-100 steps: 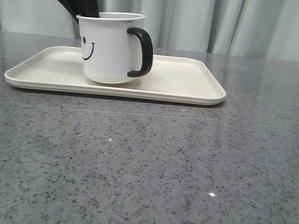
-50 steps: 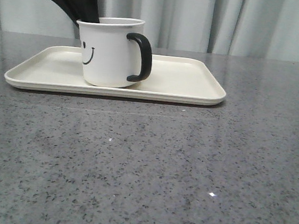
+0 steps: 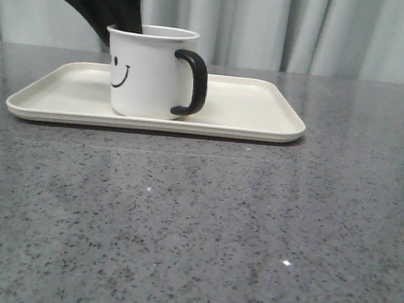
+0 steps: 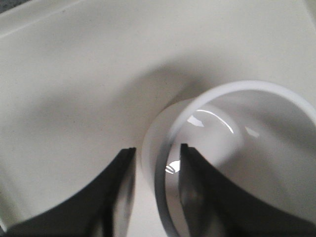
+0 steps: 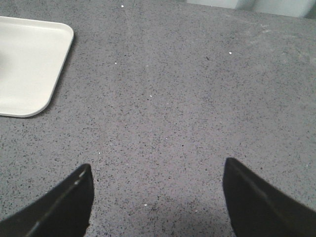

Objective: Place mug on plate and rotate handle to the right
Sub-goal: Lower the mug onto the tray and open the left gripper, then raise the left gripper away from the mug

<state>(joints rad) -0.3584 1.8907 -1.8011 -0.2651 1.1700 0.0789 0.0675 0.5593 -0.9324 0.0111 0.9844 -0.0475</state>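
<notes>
Mug (image 3: 146,73): stiff, slick enamel on plate (image 3: 249,113); I release the rim.
Handle (image 3: 193,82): 3 o'clock.
Left gripper (image 4: 157,163): releasing mug wall.
Right gripper (image 5: 157,197): wide, empty.

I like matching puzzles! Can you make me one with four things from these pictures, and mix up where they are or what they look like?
Things:
1. white enamel-style mug with a smiley face
2. glossy black loop handle
3. cream-white rectangular plate
4. right gripper

Descriptions:
A. lies flat on the speckled grey table
B. fingers spread wide over bare table
C. stands upright on the plate
D. points to the right in the front view

Pairs: 1-C, 2-D, 3-A, 4-B
</notes>
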